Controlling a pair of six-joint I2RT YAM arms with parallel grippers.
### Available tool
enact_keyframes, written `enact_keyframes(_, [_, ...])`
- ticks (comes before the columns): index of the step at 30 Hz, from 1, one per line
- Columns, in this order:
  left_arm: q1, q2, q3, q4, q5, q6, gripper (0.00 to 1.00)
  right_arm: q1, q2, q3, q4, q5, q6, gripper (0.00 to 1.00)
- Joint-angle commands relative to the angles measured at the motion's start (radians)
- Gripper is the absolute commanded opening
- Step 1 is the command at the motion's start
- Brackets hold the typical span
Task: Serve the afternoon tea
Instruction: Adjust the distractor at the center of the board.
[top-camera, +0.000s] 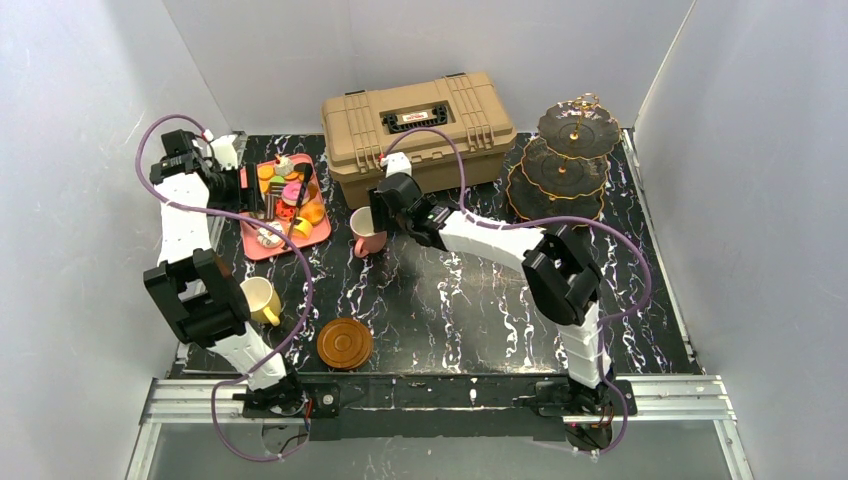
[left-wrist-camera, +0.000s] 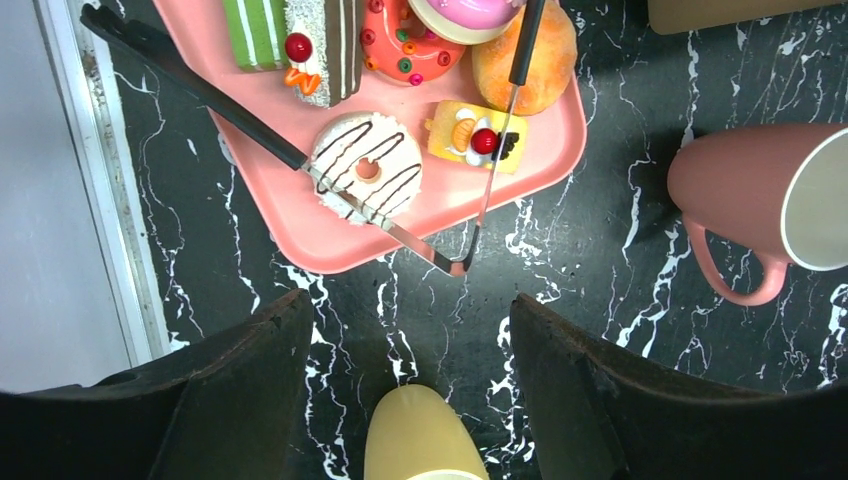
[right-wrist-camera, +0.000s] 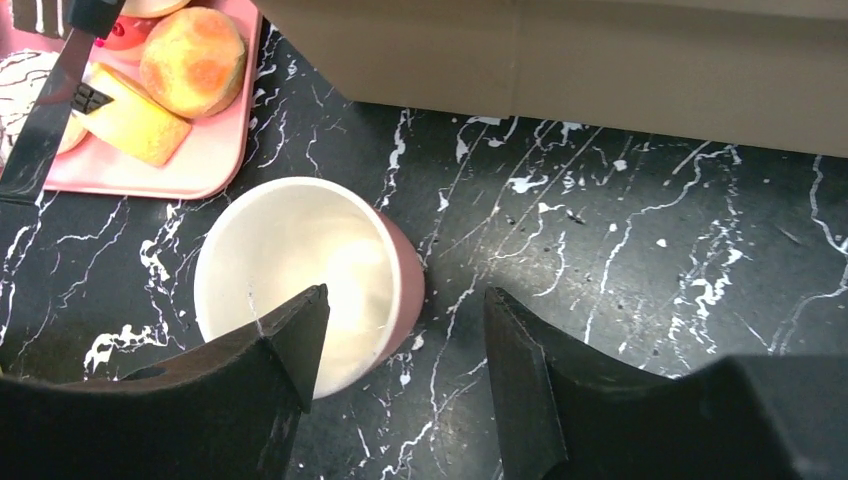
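1. The right tool (right-wrist-camera: 405, 295) stood with jaws apart astride the rim of the upright pink cup (right-wrist-camera: 290, 260), one finger over the inside and the other outside.
2. The left tool (left-wrist-camera: 410, 302) hung with jaws apart, gripping nothing, above the tabletop (left-wrist-camera: 600, 260) just beside the pink tray (left-wrist-camera: 330, 245) of pastries (left-wrist-camera: 368, 168).
3. The yellow cup (top-camera: 260, 298) sat near a brown saucer (top-camera: 344, 343), and the three-tier stand (top-camera: 565, 165) stood at the far right.

Pastry tray (left-wrist-camera: 300, 232), tongs (left-wrist-camera: 420, 245), pink cup (left-wrist-camera: 760, 200), seemingly yellow cup (left-wrist-camera: 415, 440)
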Motion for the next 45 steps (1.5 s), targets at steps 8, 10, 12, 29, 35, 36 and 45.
enact_keyframes(8, [-0.001,-0.083,0.003,-0.044,0.095,-0.006,0.70,-0.016,0.153,0.219,0.000,-0.031,-0.030,0.72])
enact_keyframes(10, [0.000,-0.091,-0.001,-0.045,0.098,-0.003,0.70,-0.028,0.183,0.265,0.000,-0.046,-0.025,0.74])
enact_keyframes(12, [0.000,-0.097,-0.006,-0.045,0.101,0.000,0.70,-0.043,0.209,0.304,0.007,-0.063,-0.018,0.79])
enact_keyframes(29, [0.016,-0.128,-0.027,-0.052,0.135,0.012,0.70,-0.075,0.400,0.563,0.140,0.052,-0.049,0.94])
enact_keyframes(35, [0.023,-0.133,-0.035,-0.053,0.141,0.021,0.70,-0.091,0.459,0.671,0.179,0.106,-0.060,0.96])
enact_keyframes(36, [0.025,-0.131,-0.035,-0.056,0.145,0.020,0.70,-0.092,0.460,0.683,0.171,0.111,-0.064,0.96])
enact_keyframes(45, [0.038,-0.117,-0.013,-0.079,0.150,0.025,0.72,-0.052,0.127,0.277,0.189,0.116,-0.103,0.97])
